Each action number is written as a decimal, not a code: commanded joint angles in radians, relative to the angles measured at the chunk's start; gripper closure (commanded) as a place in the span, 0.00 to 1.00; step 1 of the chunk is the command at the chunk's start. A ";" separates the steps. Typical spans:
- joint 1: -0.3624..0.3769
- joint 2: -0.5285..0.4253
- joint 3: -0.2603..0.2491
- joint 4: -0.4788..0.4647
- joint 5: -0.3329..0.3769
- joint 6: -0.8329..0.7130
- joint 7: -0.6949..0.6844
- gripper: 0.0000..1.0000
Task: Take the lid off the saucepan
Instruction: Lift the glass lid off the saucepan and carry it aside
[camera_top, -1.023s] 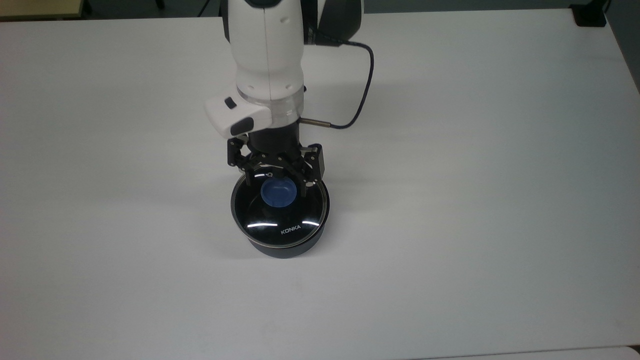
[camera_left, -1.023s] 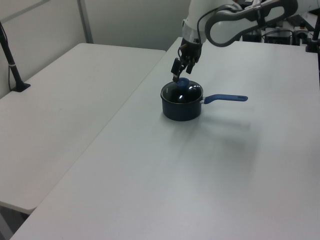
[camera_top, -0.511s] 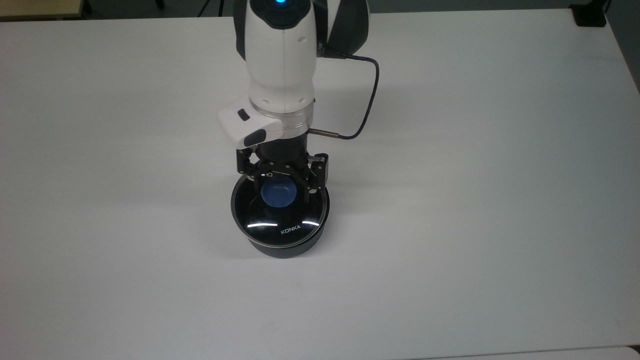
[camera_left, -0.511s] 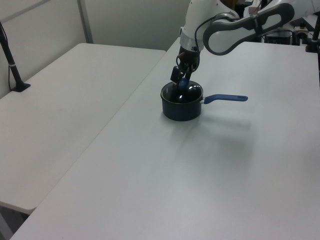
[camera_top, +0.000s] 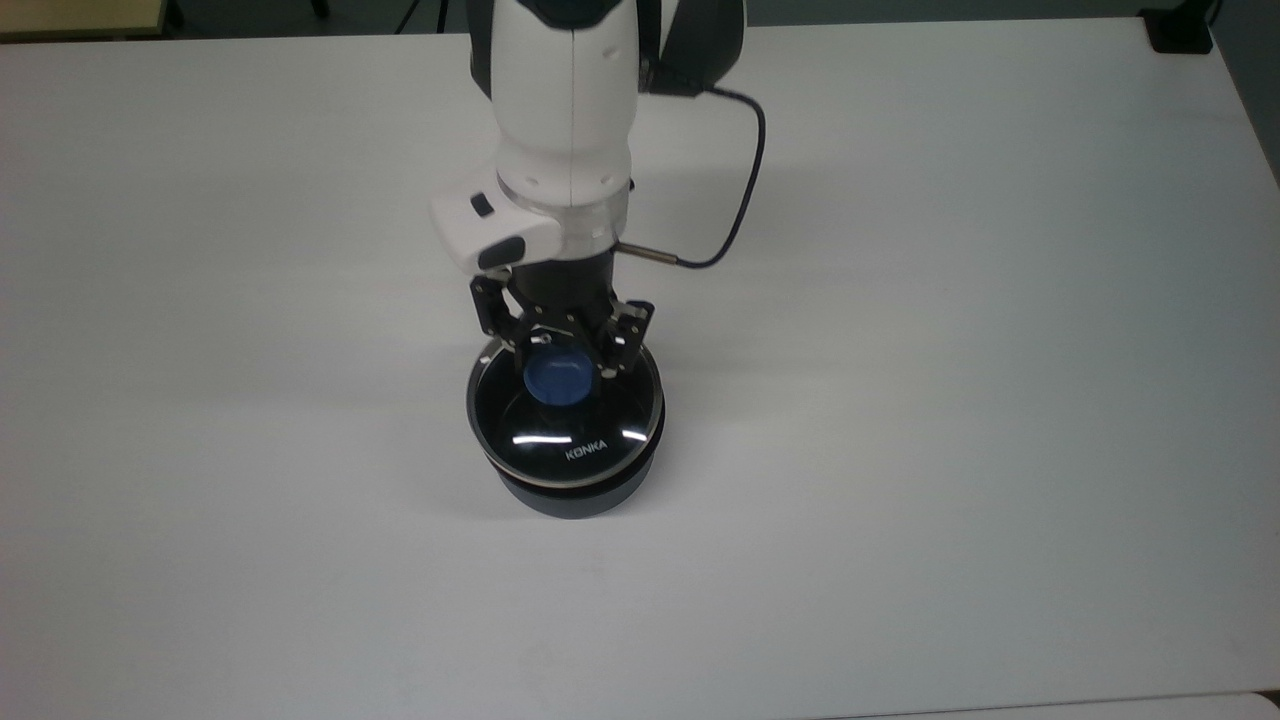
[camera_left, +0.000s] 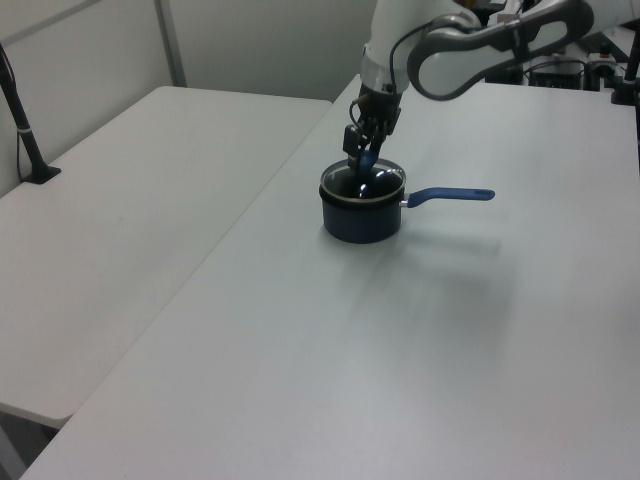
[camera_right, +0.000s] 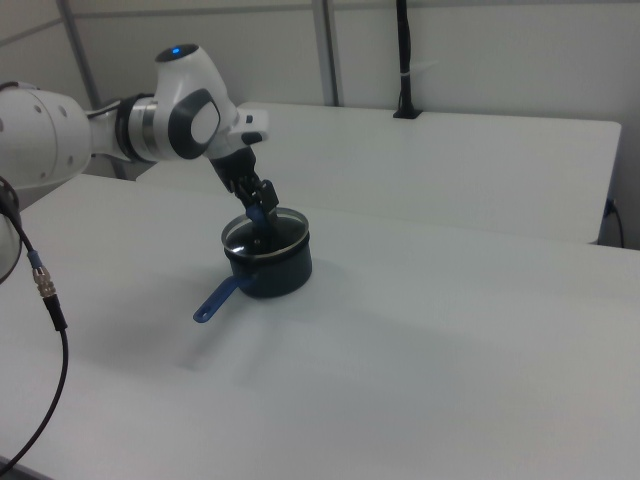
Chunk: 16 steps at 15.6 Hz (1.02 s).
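The end effector (camera_top: 562, 362) is closed on the blue knob (camera_top: 558, 378) of the lid (camera_top: 566, 418), which is held just above the rim of the saucepan (camera_top: 575, 492). The saucepan is seen mid-surface (camera_top: 950, 400), with bare room on every side; its blue handle (camera_left: 448, 196) points toward the left view's right.

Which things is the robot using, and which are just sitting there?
Using:
gripper, closed on the lid's blue knob
lid

Just there:
saucepan
black cable on the arm
black pole
second table
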 joint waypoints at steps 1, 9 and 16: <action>-0.044 -0.124 -0.002 -0.032 0.004 -0.146 -0.065 0.63; -0.297 -0.451 -0.013 -0.441 0.014 -0.259 -0.696 0.63; -0.338 -0.465 -0.015 -0.806 0.016 0.218 -0.710 0.62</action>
